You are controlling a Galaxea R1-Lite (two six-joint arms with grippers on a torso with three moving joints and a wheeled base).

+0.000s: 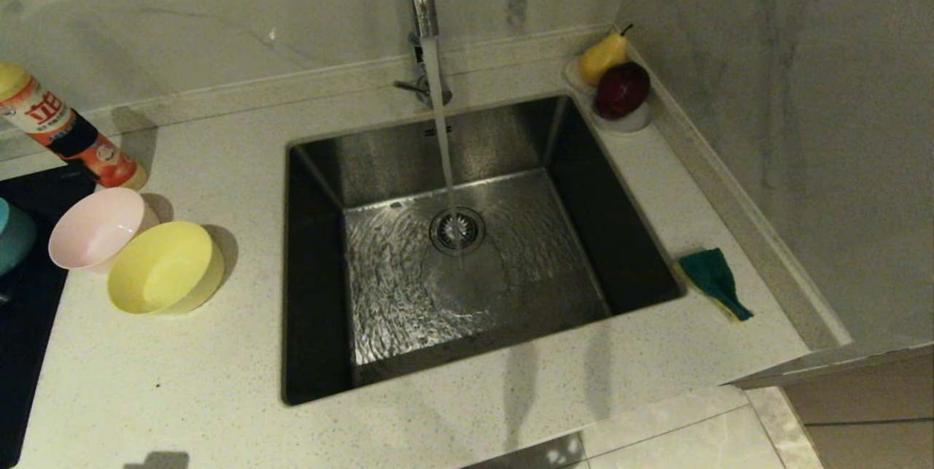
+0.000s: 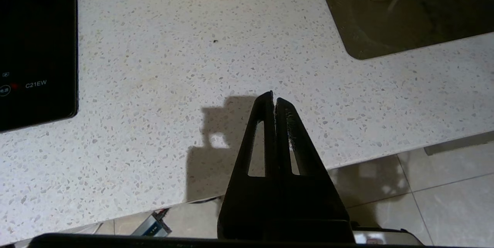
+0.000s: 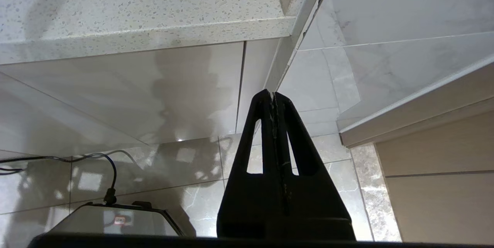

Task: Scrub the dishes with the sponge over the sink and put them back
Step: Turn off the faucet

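At the far left a black hob (image 1: pixel 22 308) lies in the counter (image 1: pixel 182 367), and a blue bowl (image 1: pixel 11 235) shows only partly at its edge. Behind them a bottle (image 1: pixel 69 130) stands upright near the wall. The pink bowl (image 1: pixel 95 228) and the yellow bowl (image 1: pixel 164 267) touch each other on the counter, both standing upright.

The left gripper (image 2: pixel 274 95) hangs above the front edge of the counter with fingers pressed together, holding nothing. The yellow bowl is well ahead of it, the hob is on its left side, and the sink (image 1: pixel 314 272) is ahead to its right.

In the middle, water runs from the tap (image 1: pixel 422 2) down onto the drain (image 1: pixel 457 230) (the basin floor is wet and rippled).

The sponge (image 1: pixel 713 281) lies on the counter just right of the sink. A saucer (image 1: pixel 627 120) with a pear (image 1: pixel 603 57) and a red fruit (image 1: pixel 622 90) stands at the back corner.

The right gripper (image 3: pixel 273 94) is below the counter edge, in front of the cabinet, also fully closed and empty; the sponge is well ahead of it, up on the counter
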